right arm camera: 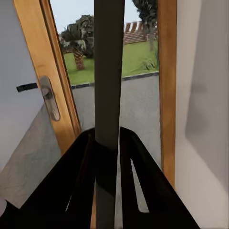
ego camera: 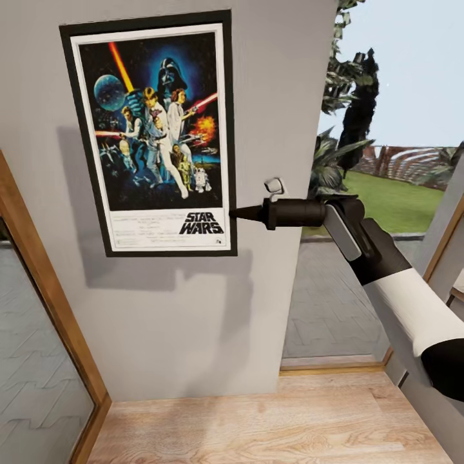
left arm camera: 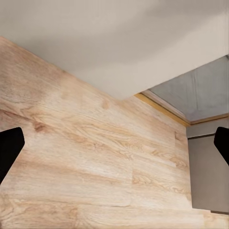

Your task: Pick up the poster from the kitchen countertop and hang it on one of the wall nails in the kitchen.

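A pale grey wall (ego camera: 270, 96) is seen straight ahead in the head view. A light wooden floor (ego camera: 270, 425) is laid below it. At 9 o'clock of the wall a glass door with a wooden frame (ego camera: 45, 283) is seen. At 3 o'clock a garden is seen through an opening, with green grass (ego camera: 399, 200), dark trees (ego camera: 357, 109) and blue sky. Grey paving (ego camera: 328, 303) is laid outside, below the grass.

The poster (ego camera: 154, 132) is held upright and flat against the wall, at about 11 o'clock in the head view. A black frame, a white border and the words STAR WARS are shown on it. A soft shadow is cast on the wall below it and to its left. No nail can be made out.

The right tool (ego camera: 236, 213) is reached in from 3 o'clock on a black and white arm. Its tip is placed at the poster's right edge, low down by the logo. In the right wrist view the poster (right arm camera: 109, 71) is seen edge-on as a dark strip, and the two black fingers (right arm camera: 138, 167) are clenched on it from both sides. A door handle (right arm camera: 47, 98) is seen beyond.

In the left wrist view the left tool (left arm camera: 114, 148) is pointed down at the wooden floor (left arm camera: 86, 157). Its two black fingertips (left arm camera: 9, 150) are spread wide apart, and nothing is held between them.
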You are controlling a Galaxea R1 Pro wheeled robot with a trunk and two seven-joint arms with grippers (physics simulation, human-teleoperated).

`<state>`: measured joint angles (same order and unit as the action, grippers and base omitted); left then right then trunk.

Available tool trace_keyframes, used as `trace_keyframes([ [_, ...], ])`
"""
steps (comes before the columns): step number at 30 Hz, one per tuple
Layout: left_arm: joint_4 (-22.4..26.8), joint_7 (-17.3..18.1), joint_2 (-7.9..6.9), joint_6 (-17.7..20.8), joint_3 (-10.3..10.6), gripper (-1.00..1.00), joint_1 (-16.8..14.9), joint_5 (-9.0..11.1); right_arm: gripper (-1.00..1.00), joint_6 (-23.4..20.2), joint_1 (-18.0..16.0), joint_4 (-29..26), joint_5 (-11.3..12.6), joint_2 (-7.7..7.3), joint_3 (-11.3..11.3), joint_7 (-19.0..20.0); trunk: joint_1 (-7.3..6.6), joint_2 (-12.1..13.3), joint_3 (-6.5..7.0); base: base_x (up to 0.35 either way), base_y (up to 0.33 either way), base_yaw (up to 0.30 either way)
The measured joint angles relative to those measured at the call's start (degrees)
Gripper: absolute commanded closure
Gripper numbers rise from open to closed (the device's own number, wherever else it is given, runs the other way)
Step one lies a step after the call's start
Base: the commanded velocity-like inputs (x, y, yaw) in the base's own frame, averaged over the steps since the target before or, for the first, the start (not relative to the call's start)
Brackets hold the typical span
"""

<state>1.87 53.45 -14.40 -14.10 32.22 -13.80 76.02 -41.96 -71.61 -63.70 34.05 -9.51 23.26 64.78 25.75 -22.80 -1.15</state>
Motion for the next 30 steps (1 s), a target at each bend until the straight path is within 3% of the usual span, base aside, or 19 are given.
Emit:
trace_keyframes([
  [8, 0.00, 0.00, 0.00, 0.01, 0.00, -1.00, 0.02, 0.00, 1.00, 0.10, 0.30, 0.05, -1.36, -0.02, 0.00, 1.17, 0.00, 0.00, 0.00, 0.000, 0.000, 0.000],
  [30, 0.06, 0.00, 0.00, 0.01, 0.00, -1.00, 0.00, -0.01, 1.00, 2.24, 0.77, 0.07, -1.68, -0.02, -0.09, 1.28, 0.00, 0.00, 0.00, 0.000, 0.000, 0.000],
])
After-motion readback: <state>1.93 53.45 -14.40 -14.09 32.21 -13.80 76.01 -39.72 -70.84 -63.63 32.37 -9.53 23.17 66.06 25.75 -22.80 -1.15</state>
